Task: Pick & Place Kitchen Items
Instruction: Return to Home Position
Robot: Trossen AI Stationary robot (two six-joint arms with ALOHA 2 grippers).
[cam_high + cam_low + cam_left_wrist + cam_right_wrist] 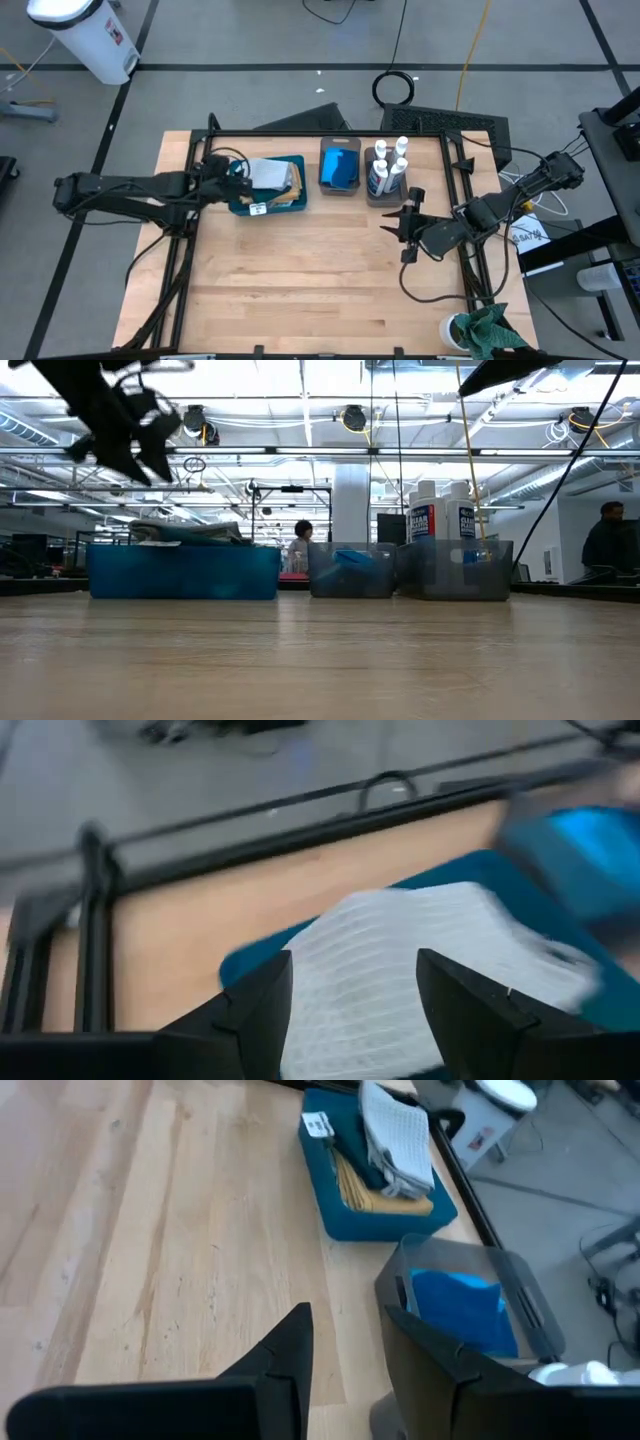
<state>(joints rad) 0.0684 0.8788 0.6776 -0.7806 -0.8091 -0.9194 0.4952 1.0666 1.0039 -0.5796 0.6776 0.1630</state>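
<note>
Boards of the bench [320, 290] lie bare in front. Over them, toward the robot's right, hangs the right tool [345, 1325], fingers apart with nothing between them, near the bin [455, 575] that holds the upright white bottles [392, 160]. A green potted plant sits at the front right corner.

Farther back, a row stands along the rear edge: the teal tray [185, 572], a middle bin [350, 575] with blue sponges [340, 165], then the bottle bin. The tray holds the cloths, a pale grey one [265, 172] on top and a mustard one [375, 1198] beside it. A dark teal cloth cannot be picked out.

The left tool [352, 965] hovers just above the grey cloth, spread wide and empty.

That cloth rises over the tray's rim, so a low pull-away could catch it on a finger and drag it out. The bottles stand taller than their bin, so a wide swing of the right arm might tip them.

Beyond the bench a person [300, 538] sits, well apart from both arms.
</note>
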